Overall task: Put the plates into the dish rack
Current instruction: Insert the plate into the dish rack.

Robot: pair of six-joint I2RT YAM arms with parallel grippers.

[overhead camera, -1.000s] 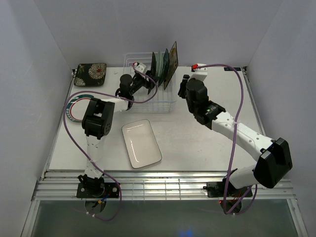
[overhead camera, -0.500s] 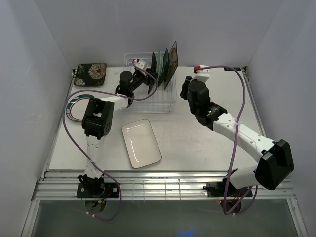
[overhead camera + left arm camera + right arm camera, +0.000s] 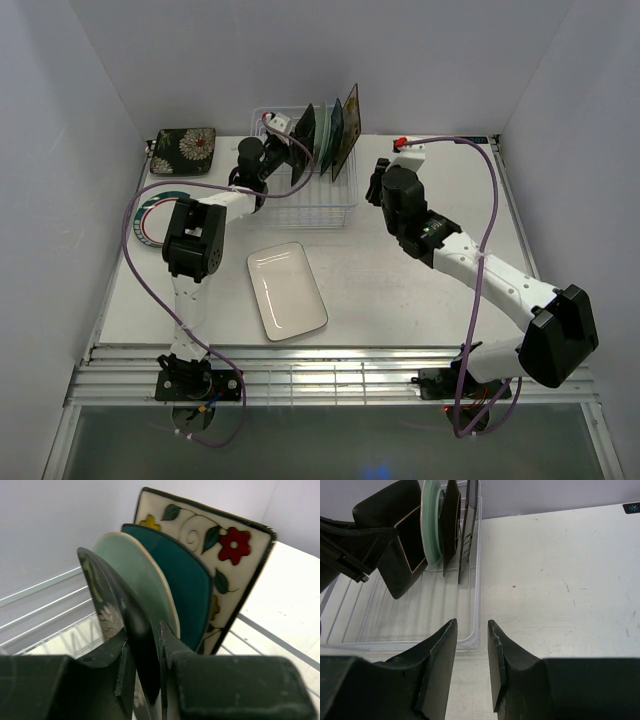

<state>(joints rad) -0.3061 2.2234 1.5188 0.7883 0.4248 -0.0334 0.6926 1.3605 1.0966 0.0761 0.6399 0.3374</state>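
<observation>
glossy plates (image 3: 190,595), white wire dish rack (image 3: 322,208), matt table (image 3: 400,295)

white links (image 3: 500,280), black joints (image 3: 195,240), purple cables (image 3: 450,139)

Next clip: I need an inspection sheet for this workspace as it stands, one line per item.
Surface: white table, a few faint marks.
Job's things: dish rack holds four upright plates: dark plate, mint round plate, teal plate, cream flowered plate. Flat on the table: dark flowered plate, green-rimmed round plate, white rectangular plate.
Clutter: small black display at the table's back right edge.
Grippers: left gripper pinches the dark plate's rim in the rack; right gripper open, empty, beside the rack's corner.
Cables: purple cables loop beside both arms.
Surroundings: plain white walls on three sides.
</observation>
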